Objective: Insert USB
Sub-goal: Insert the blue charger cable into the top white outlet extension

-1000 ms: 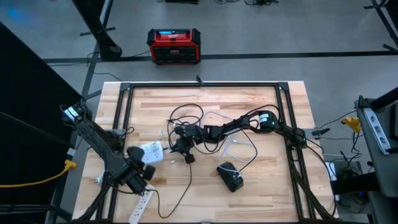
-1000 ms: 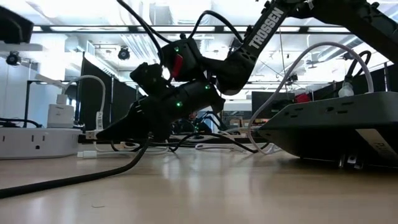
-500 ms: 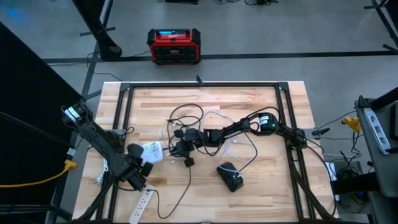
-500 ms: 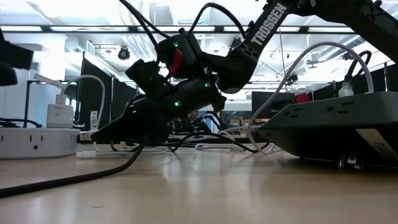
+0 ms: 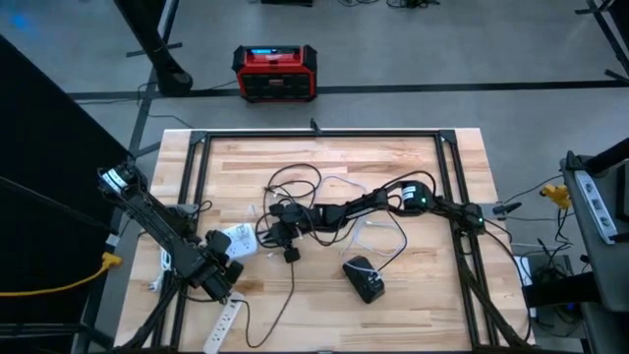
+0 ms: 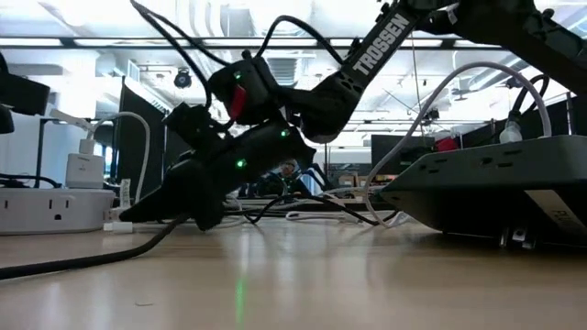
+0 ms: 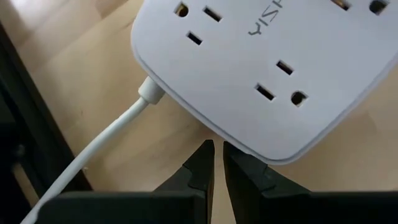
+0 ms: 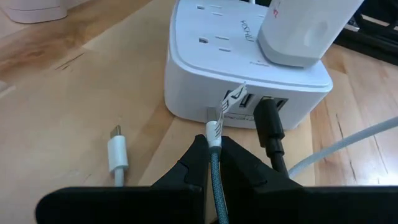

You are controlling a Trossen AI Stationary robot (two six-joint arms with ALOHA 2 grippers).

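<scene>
The insertion itself was in hand: the right gripper [image 8: 213, 163] pinched the braided USB plug [image 8: 213, 127] just short of the white power strip [image 8: 211, 59] ahead (left gripper [image 7: 217, 160] pressed together, waiting), so next it needed aligning with a free port.

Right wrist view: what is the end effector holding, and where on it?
The right end effector pinches the braided USB cable just behind its plug, at the white power strip.

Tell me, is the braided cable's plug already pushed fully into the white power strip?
No: the right hand holds the braided cable with its metal plug just short of the white power strip.
</scene>
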